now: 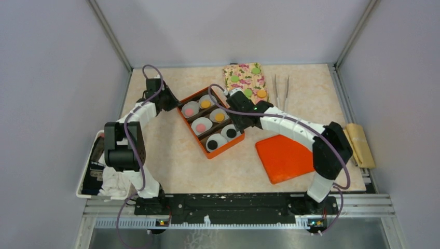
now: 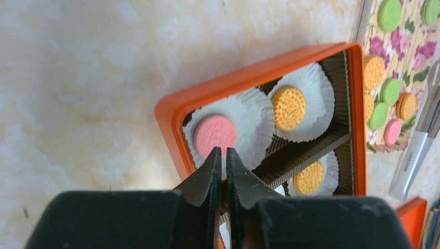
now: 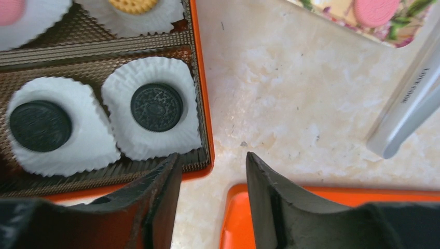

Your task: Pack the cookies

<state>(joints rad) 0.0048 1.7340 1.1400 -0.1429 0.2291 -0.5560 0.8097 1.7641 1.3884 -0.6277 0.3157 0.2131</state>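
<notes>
The left jaws are almost closed, with only a thin slit between them. I cannot tell if they pinch anything. Their tips sit at the corner of an orange box, and a pink cookie lies just ahead of them in a white paper cup. A bit further ahead and to the side is an orange cookie in its own cup. Far beyond the box lies a flowery cloth with loose green cookies and some orange and pink ones.

The right jaws are apart with nothing between them, only bare table. They hang over the box's edge. Just in front of the one jaw are two black cookies, each in a paper cup. Under the other jaw is a flat orange lid. Off to that side lie silver tongs with small dark letters that I cannot read for sure. The cookies have stamped patterns, but no words I can make out.
</notes>
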